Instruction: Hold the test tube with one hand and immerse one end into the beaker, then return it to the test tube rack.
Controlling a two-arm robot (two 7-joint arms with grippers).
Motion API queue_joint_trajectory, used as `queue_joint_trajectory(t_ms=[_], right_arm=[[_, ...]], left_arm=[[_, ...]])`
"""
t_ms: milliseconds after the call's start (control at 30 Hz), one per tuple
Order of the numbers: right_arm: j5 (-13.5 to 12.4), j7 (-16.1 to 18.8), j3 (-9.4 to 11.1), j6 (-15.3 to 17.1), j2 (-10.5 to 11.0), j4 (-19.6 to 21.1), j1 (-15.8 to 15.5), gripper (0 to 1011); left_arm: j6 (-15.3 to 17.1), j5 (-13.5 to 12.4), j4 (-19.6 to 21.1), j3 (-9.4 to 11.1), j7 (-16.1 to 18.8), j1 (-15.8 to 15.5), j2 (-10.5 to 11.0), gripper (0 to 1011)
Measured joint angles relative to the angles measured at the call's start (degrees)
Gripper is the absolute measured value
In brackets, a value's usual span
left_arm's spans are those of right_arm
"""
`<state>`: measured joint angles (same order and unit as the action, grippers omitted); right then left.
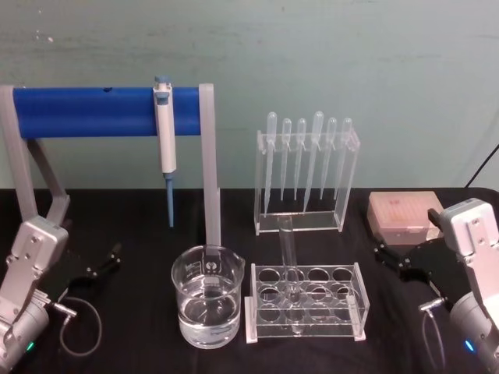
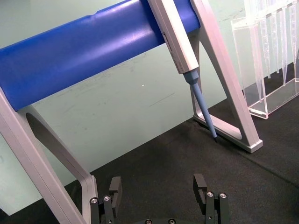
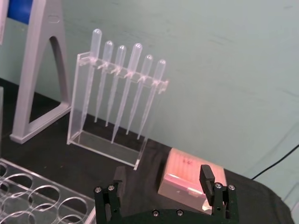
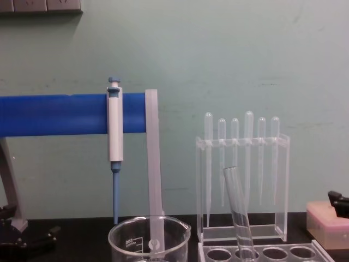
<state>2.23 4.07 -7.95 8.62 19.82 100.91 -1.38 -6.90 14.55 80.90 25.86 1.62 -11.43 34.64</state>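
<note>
The tube (image 1: 289, 261) is seen leaning in the rack (image 1: 306, 302), its base blurred. Both pincers, left (image 2: 160, 191) and right (image 3: 163, 184), are spread, partly cropped.

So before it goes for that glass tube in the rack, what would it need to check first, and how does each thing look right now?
1. Test tube free to grab: ok, it stands leaning in the clear rack, nothing holding it.
2. Right gripper open: ok, jaws apart, empty, beside the pink box.
3. Left gripper out of the way: ok, open, parked at the table's left.
4. Beaker ready: ok, upright left of the rack, liquid inside.
5. Path between rack and beaker: ok, nothing between them.
6. Tube intact: cannot tell.
</note>
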Motion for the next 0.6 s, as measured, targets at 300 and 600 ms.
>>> queue_joint_trajectory(t_ms=[300, 600], right_arm=[[0.3, -0.4, 0.1, -0.3, -0.3, 0.0, -0.1, 1004], [0.1, -0.3, 0.1, 0.0, -0.2, 0.1, 0.0, 1004]], left_arm=[[0.0, 0.0, 0.0, 0.0, 0.0, 0.0, 0.0, 1000], [0.0, 0.0, 0.0, 0.0, 0.0, 0.0, 0.0, 1000]])
